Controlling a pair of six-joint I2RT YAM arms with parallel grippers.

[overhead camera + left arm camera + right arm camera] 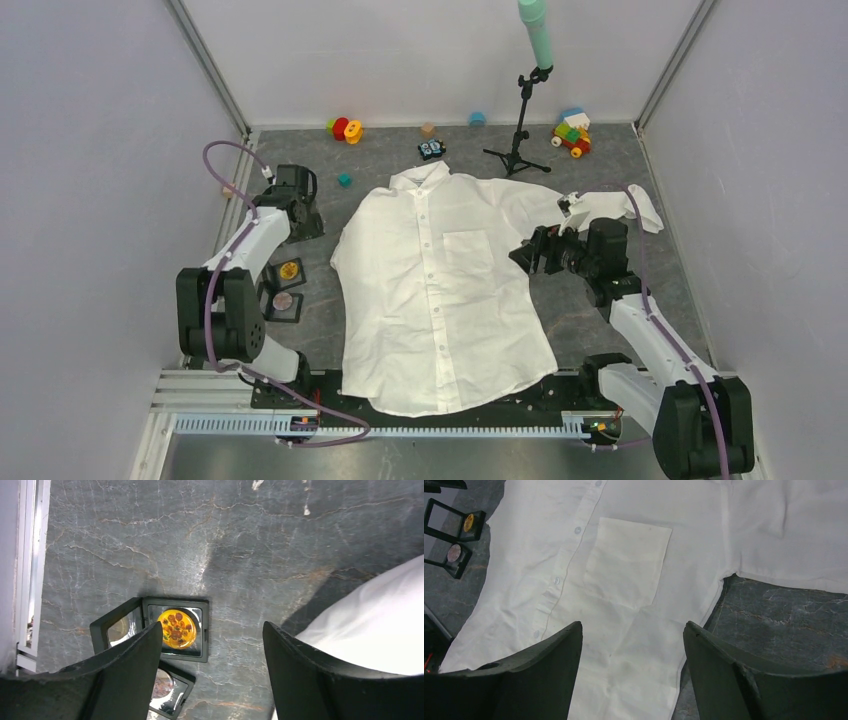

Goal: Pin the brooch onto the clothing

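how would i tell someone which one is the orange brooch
Find the white shirt spread mid-table and look just left of it, by the left arm. Two small black frames lie there; the orange brooch is the round yellow-orange disc in the farther frame, the nearer frame holding a pale pinkish one.

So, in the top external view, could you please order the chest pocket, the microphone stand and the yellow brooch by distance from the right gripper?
1. chest pocket, just left of the right gripper.
2. microphone stand, towards the back.
3. yellow brooch, far over on the left side.
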